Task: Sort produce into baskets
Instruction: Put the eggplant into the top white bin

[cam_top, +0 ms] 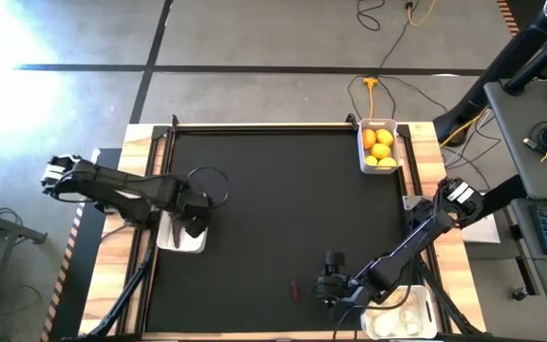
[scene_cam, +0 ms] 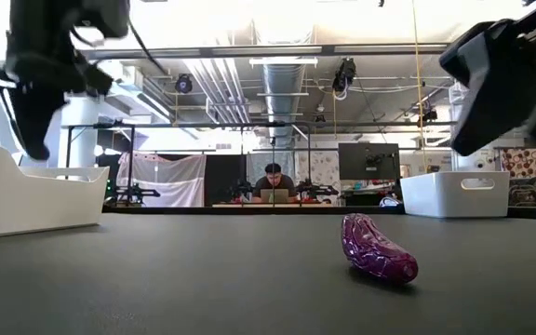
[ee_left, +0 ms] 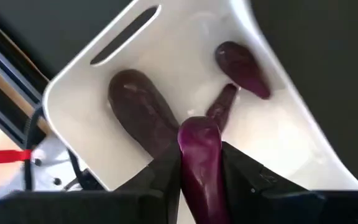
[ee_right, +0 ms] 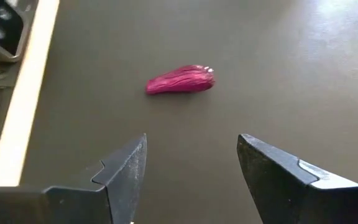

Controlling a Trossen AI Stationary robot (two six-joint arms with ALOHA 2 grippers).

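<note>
Left gripper [ee_left: 199,163] pinching a purple vegetable [ee_left: 201,155] over the left basket [ee_left: 272,74]: open only when low. Right gripper [ee_right: 191,163] spread; loose vegetable [ee_right: 180,80] ahead of the jaws: centre first.

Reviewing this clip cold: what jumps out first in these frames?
The left gripper holds a purple vegetable over the left-side basket, which already holds three dark ones. A lone purple vegetable lies on the black mat ahead of the open right gripper. At the table's far right, another basket is filled with yellow citrus.
</note>
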